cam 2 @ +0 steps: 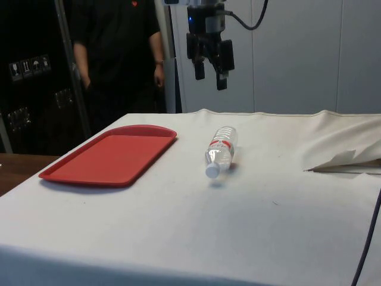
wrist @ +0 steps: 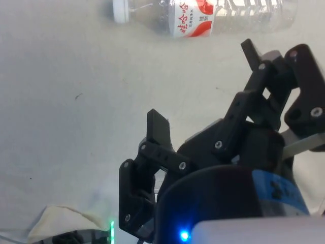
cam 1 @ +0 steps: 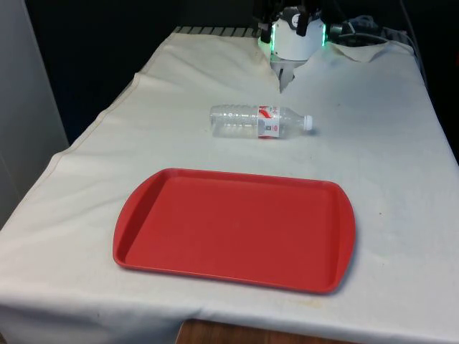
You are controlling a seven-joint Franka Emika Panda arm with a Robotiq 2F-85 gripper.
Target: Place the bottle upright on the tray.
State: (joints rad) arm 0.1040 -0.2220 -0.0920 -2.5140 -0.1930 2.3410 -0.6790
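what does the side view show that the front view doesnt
Side view alone: a person in dark clothes standing behind the table, and the gripper hanging open, high above the cloth. Front view alone: the red tray seen from above, its whole rim in view, nothing on it. Both: the clear bottle lying on its side on the white cloth, apart from the tray, white cap on, red label around it.

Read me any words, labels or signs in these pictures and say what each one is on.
Bottle label: red and white, with dark characters, too blurred to read.
Dark cabinet stickers: small white symbols, too small to read.
Tray: no text.
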